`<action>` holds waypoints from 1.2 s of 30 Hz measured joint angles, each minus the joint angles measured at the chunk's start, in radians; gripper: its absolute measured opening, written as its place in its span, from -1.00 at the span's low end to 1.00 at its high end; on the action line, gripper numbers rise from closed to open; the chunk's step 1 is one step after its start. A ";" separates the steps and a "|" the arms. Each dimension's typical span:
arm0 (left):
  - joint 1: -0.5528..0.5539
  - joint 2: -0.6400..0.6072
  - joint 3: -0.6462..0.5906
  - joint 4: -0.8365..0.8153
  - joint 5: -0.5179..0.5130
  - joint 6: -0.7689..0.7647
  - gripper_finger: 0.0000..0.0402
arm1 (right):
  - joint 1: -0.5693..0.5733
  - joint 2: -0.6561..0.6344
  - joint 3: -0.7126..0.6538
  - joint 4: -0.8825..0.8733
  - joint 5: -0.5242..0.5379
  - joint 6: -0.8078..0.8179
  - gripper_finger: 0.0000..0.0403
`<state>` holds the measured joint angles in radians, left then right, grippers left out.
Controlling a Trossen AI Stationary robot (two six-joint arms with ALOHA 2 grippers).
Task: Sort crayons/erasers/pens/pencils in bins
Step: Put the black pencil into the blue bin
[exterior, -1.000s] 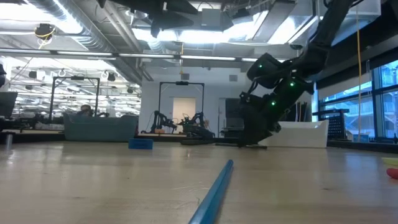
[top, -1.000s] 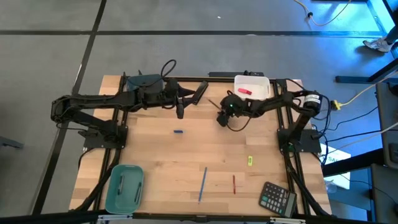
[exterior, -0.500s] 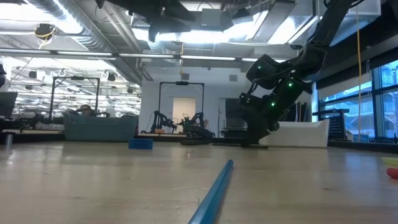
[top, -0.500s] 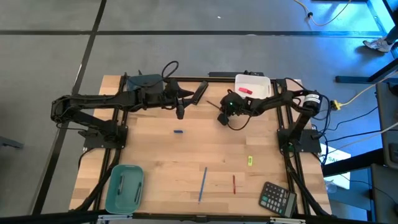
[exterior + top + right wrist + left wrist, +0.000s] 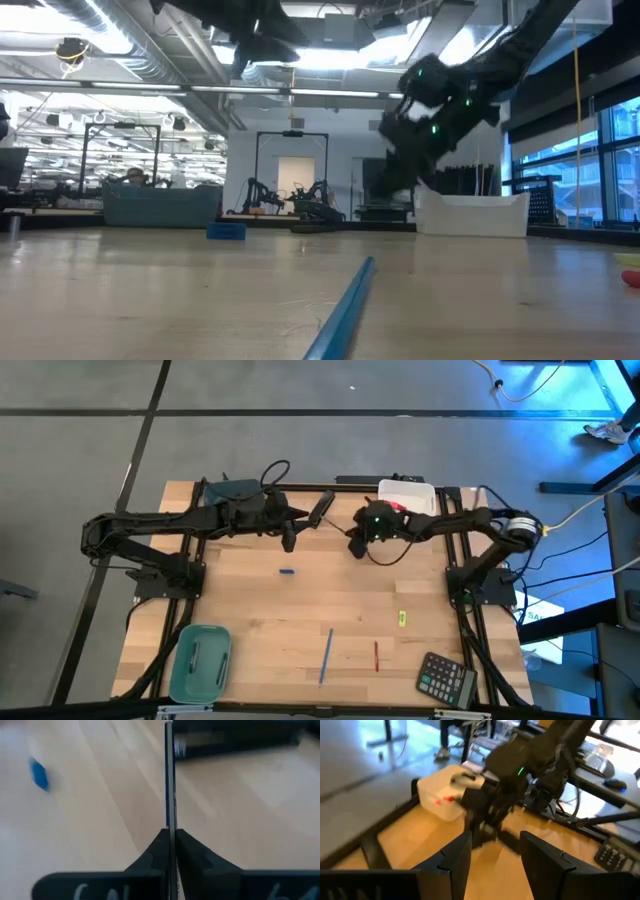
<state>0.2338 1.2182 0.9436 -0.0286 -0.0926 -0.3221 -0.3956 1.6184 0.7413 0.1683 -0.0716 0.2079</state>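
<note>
My right gripper (image 5: 170,832) is shut on a thin dark pen (image 5: 169,780) and hangs above the table's far middle (image 5: 355,543), beside the white bin (image 5: 408,491), which has a red eraser (image 5: 393,507) in it. My left gripper (image 5: 289,538) is in the air to its left and stands open (image 5: 495,855) with nothing between its fingers. A blue pencil (image 5: 326,655) and a dark red pen (image 5: 376,656) lie flat near the table's front. The teal bin (image 5: 200,660) at the front left holds dark pens. The blue-grey bin (image 5: 230,490) stands at the far left. My right gripper pinches the pen between its two fingertips (image 5: 159,842). The pen runs along the fingers and sticks out ahead of them (image 5: 169,815). The fingers slant down toward the table's left. I cannot tell whether the pen's free end (image 5: 169,727) touches the table.
A thick black oblong thing (image 5: 322,508) lies between the two grippers at the far edge. A small blue piece (image 5: 287,571) lies left of centre, and a yellow-green piece (image 5: 403,618) right of centre. A black calculator (image 5: 445,678) sits at the front right.
My right gripper has risen from the table top into the air and has drifted a little toward the far edge. It moves fast enough to blur in the low view. My left gripper has sunk a little.
</note>
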 joint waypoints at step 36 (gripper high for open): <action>0.073 0.134 0.000 0.222 0.222 -0.167 0.01 | 0.112 -0.235 0.009 -0.027 -0.068 -0.028 -0.84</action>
<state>0.3067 1.3525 0.9436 0.1929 0.1293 -0.4895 -0.2838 1.3836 0.7506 0.1410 -0.1401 0.1796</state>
